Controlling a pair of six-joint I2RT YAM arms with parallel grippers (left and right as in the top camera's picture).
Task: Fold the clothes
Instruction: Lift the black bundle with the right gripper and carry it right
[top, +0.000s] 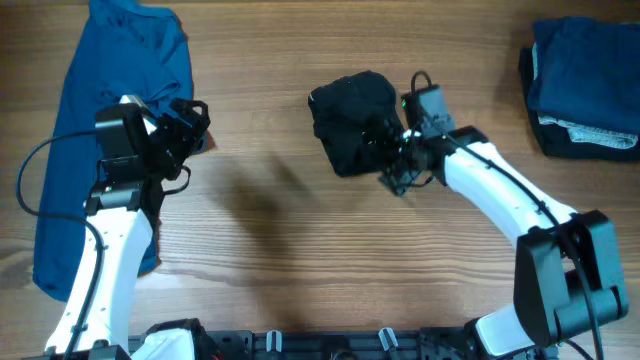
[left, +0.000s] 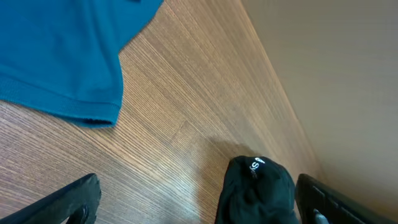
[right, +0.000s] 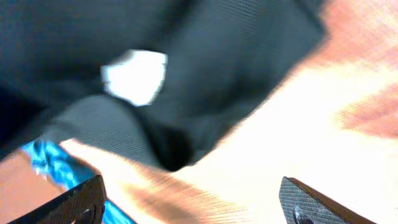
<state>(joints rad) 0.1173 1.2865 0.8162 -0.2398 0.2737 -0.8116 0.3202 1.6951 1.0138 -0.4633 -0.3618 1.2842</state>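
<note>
From the overhead view I find the black garment (top: 350, 120) bunched into a rough lump on the table (top: 300, 250), just toward 12 o'clock from the table's middle. The blue T-shirt (top: 110, 110) lies loose along the 9 o'clock side, running from the far edge down toward the near one. The right gripper (top: 385, 150) sits at the lump's 4 o'clock edge. Its wrist view is badly blurred, but the two fingers (right: 74, 202) stand wide apart with only bare wood between them, the dark cloth ahead of them and a white patch (right: 135, 76) on it. The left gripper (top: 195, 128) hangs over the 3 o'clock edge of the T-shirt, also spread wide and holding nothing. Its camera looks across bare wood to the black lump, where a small white logo (left: 256, 167) shows near the top. A folded stack (top: 585, 85) (dark blue over grey and black) rests at 2 o'clock, well apart from both arms.
</note>
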